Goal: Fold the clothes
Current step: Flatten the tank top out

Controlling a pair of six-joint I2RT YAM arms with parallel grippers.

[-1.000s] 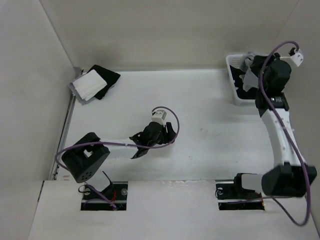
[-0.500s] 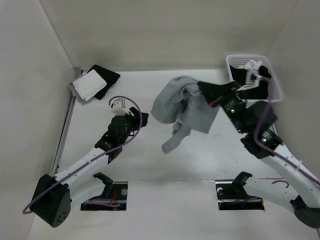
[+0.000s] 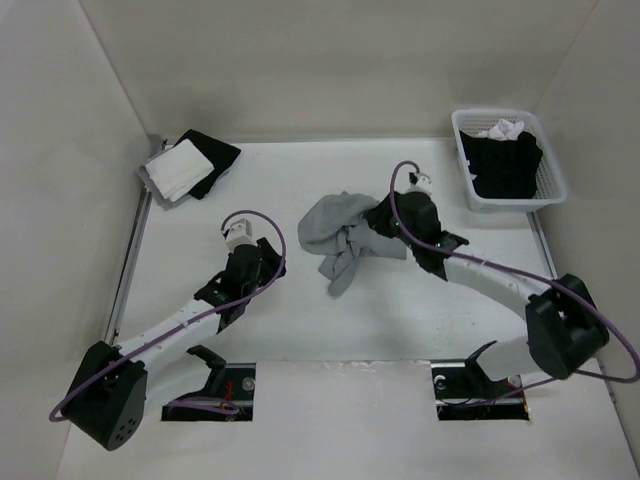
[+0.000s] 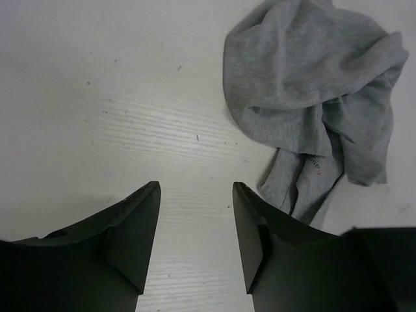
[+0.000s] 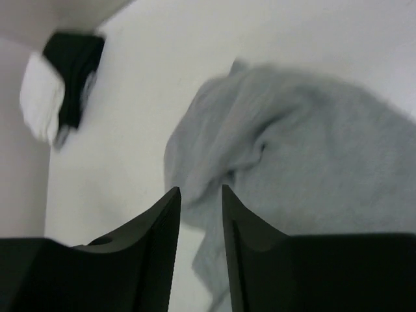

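The crumpled light-grey sleeveless knit top point(image 3: 340, 232) sits mid-way across the white table point(image 3: 300, 180), with the right gripper point(image 5: 201, 195) parted and empty at its right edge and the left gripper point(image 4: 195, 190) half open to its near left, and a blind grab at that bunch risks pinching doubled layers.

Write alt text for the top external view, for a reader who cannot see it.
A crumpled grey top lies in the middle, the right gripper at its right edge, the left gripper apart on its left. A white basket of dark clothes sits far right; a white cloth on a black garment, far left.
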